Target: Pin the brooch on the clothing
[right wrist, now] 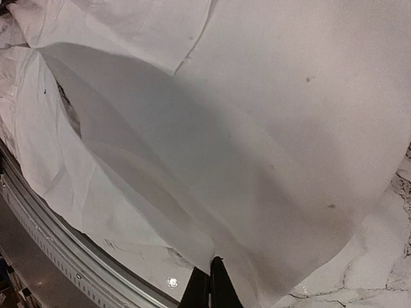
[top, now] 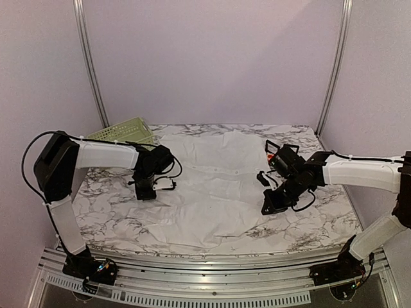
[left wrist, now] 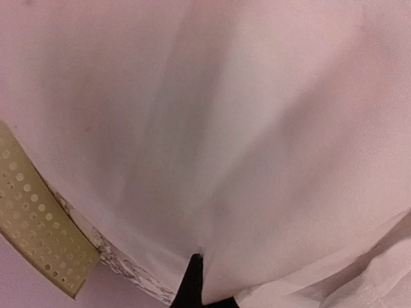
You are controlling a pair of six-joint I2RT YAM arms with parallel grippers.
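One marble table [top: 321,218] carries the white shirt [top: 218,186] spread flat across its middle. The step in hand looks like taking up the cloth at both sides, which I judge is best done by lifting evenly and drawing the fabric taut between 9 and 3 o'clock, without dragging the button row askew. Both sets of jaws are fully closed on thin fabric: the left gripper [left wrist: 194,269] pinches the shirt's edge at 9 o'clock, near the green basket [top: 122,133] at 11, and the right gripper [right wrist: 211,276] pinches it toward 4 o'clock; the brooch I cannot pick out in any view.
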